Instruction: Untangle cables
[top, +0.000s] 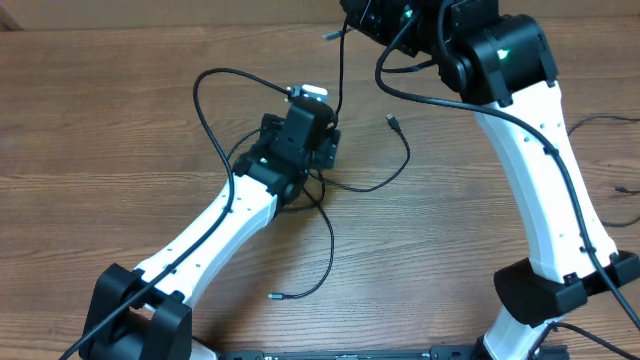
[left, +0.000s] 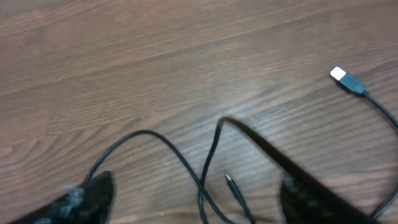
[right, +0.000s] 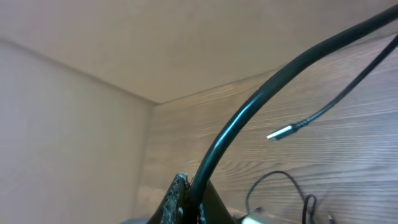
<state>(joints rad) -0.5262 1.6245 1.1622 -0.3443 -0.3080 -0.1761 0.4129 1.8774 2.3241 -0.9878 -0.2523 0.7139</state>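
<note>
Cables (top: 331, 245) first: reading from the left, where do they lie? (Student)

Mostly on the wooden table (top: 100, 150), gathered about the left gripper (left: 196, 193). A small loop (top: 205, 95) arcs to the left of that gripper. One strand runs below it and ends in a free plug (top: 276, 297). Another curves off to its right to a second plug (top: 392, 121). (Tutor)

And the left gripper itself? (Student)

Its fingers (left: 87, 199) stand wide apart, well above the table. Thin strands cross the gap between them, and nothing is clamped. A white-tipped plug (left: 339, 74) lies beyond, up and to the right in the wrist view. (Tutor)

What of the right gripper (right: 181, 198)? (Student)

It hangs above and to the right of the left gripper, at the top edge of the overhead view. A strand rises toward it, with a plug end (top: 328, 35) near it. Whether its jaws grip that strand cannot be told. (Tutor)

How far along is the work? (Student)

Partly, by my judgement. The plug ends are fanned outward and lie well apart. The strands cross in a knot under the left gripper, and that crossing is left to separate. (Tutor)
</note>
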